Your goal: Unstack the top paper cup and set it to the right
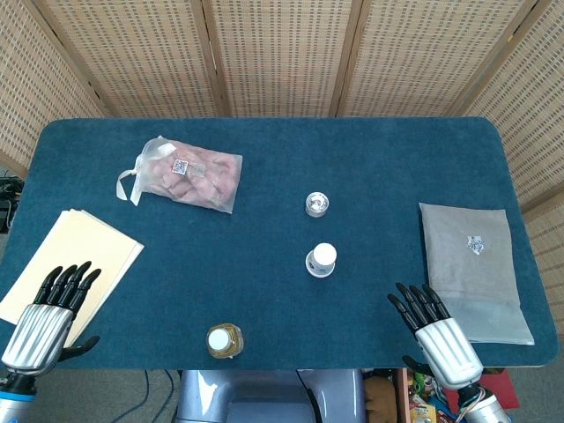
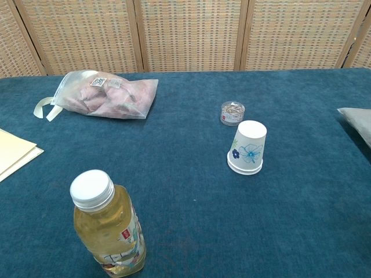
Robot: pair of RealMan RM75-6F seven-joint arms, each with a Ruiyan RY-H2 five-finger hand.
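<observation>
An upside-down stack of white paper cups (image 1: 322, 260) with a blue flower print stands near the table's middle; in the chest view the cups (image 2: 248, 147) sit right of centre. My left hand (image 1: 48, 317) hovers at the near left edge, over the corner of a yellow paper pad, fingers spread and holding nothing. At the near right edge my right hand (image 1: 436, 330) is likewise empty with fingers apart, well to the right of the cups. Neither hand shows in the chest view.
A small clear round container (image 1: 317, 204) sits just behind the cups. A yellow drink bottle (image 1: 225, 341) stands at the front. A bag of pink items (image 1: 189, 174) lies back left, a yellow pad (image 1: 79, 256) left, a grey pouch (image 1: 471, 264) right.
</observation>
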